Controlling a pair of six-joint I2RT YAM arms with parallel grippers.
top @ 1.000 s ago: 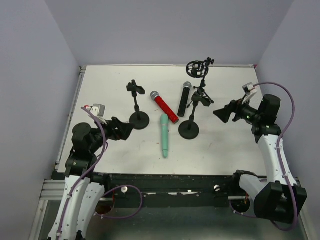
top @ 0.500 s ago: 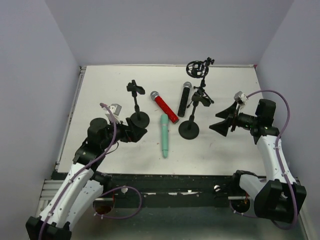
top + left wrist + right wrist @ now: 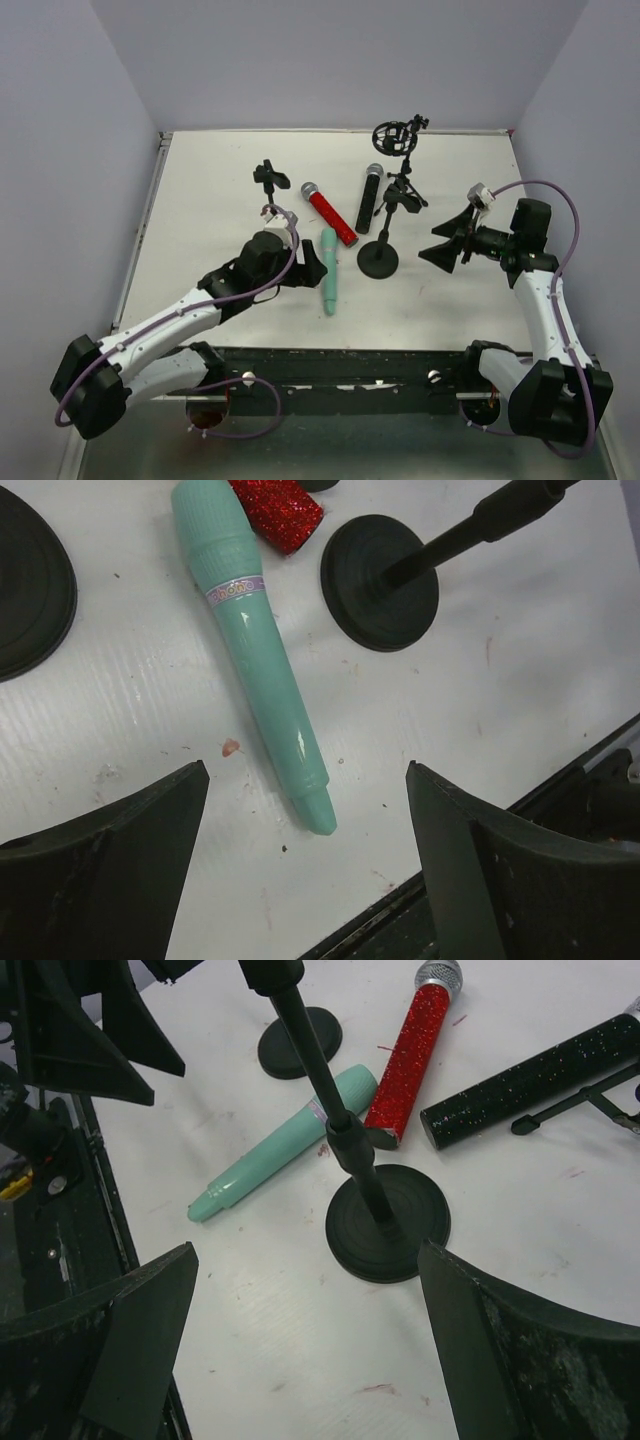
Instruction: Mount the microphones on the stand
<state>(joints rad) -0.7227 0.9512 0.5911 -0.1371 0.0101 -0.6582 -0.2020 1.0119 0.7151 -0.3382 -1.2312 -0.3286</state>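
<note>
The left gripper (image 3: 305,768) hangs wide open and empty, its jaws straddling the tail end of the mint-green microphone (image 3: 262,660), which lies flat on the table (image 3: 500,680) just below. Closing so near that slim, smooth tail could let the microphone slip or swing into the nearby stand base (image 3: 380,580).

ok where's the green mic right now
Near the table's middle in the top view: the green microphone lies flat just left of a round stand base, its head beside the red microphone's tail, under the open left gripper.
</note>
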